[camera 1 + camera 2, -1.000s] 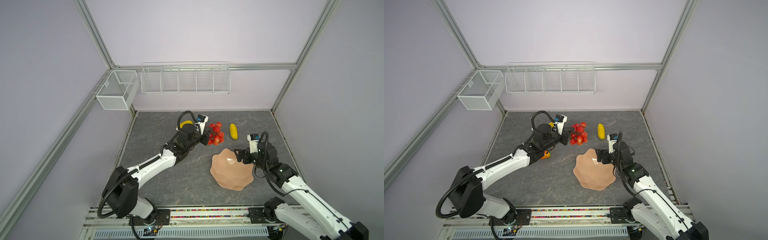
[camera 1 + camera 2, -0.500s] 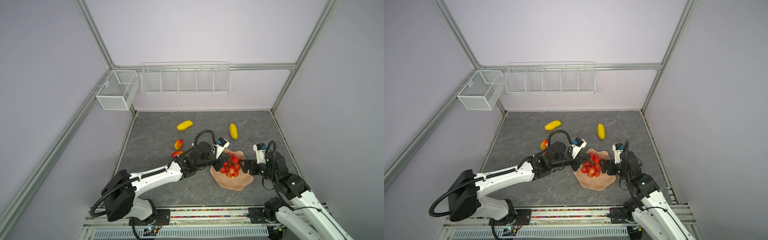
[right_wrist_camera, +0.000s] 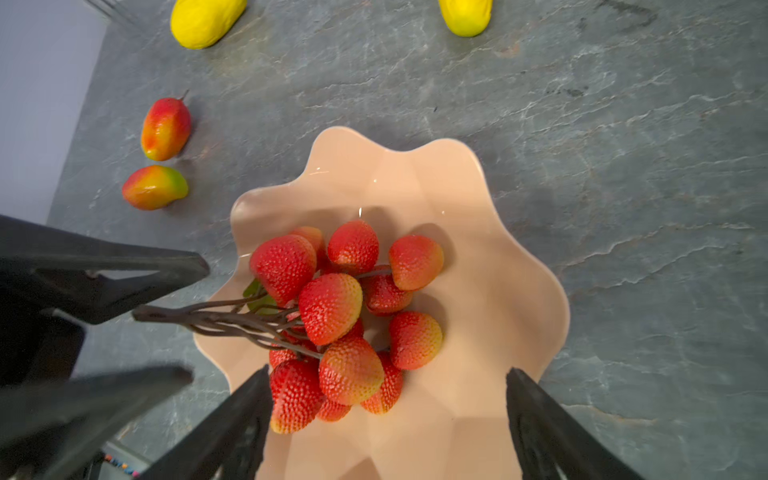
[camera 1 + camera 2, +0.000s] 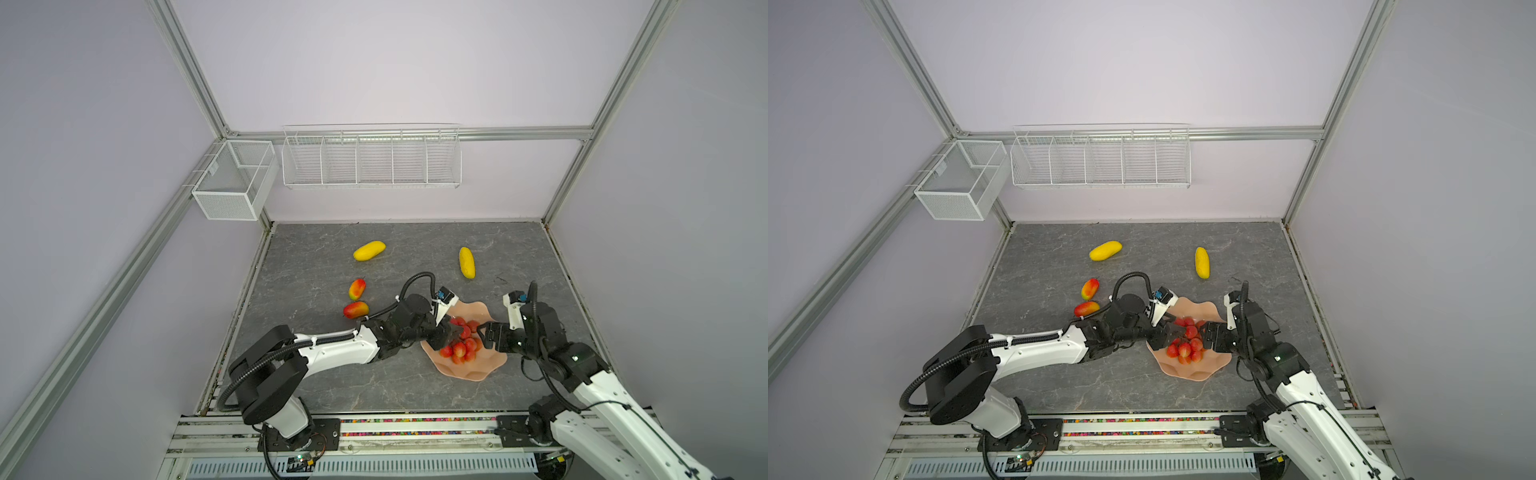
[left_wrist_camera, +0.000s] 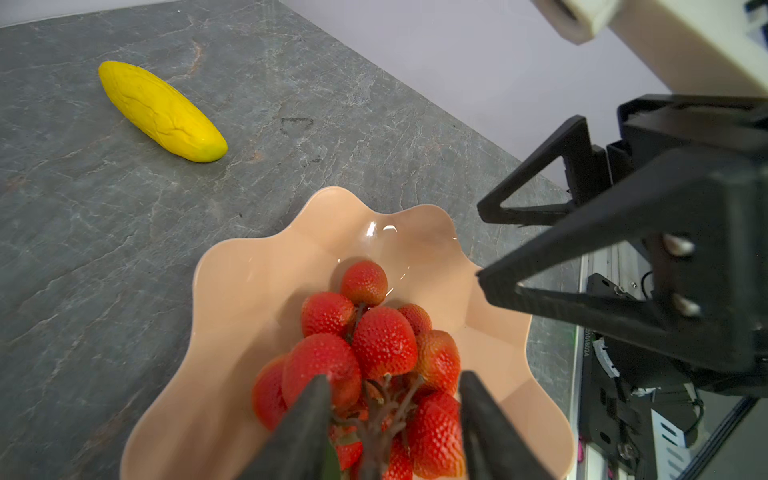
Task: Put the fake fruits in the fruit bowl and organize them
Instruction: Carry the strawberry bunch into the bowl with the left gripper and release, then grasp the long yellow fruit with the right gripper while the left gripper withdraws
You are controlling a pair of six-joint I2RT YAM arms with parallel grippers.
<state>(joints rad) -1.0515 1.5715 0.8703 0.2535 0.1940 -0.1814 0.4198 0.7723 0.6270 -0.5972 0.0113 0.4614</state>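
Observation:
The bunch of red berries (image 4: 461,345) (image 3: 332,307) lies in the peach-pink fruit bowl (image 4: 478,372) (image 3: 498,291). My left gripper (image 5: 395,376) (image 4: 451,332) is open at the bowl's left rim, and the bunch's dark stem sits loose between its fingers. My right gripper (image 3: 388,370) (image 4: 482,336) is open over the bowl's right side, with nothing held. Two yellow fruits (image 4: 369,251) (image 4: 467,262) lie on the table at the back. Two mango-like fruits (image 4: 357,289) (image 4: 355,309) lie left of the bowl.
A long white wire basket (image 4: 371,156) hangs on the back wall and a smaller one (image 4: 235,178) on the left frame. Walls close in the grey stone table (image 4: 316,374) on three sides.
My left gripper carried the berry bunch from the back of the table into the bowl, lowered it and opened its jaws. The right gripper drew back slightly and stayed open.

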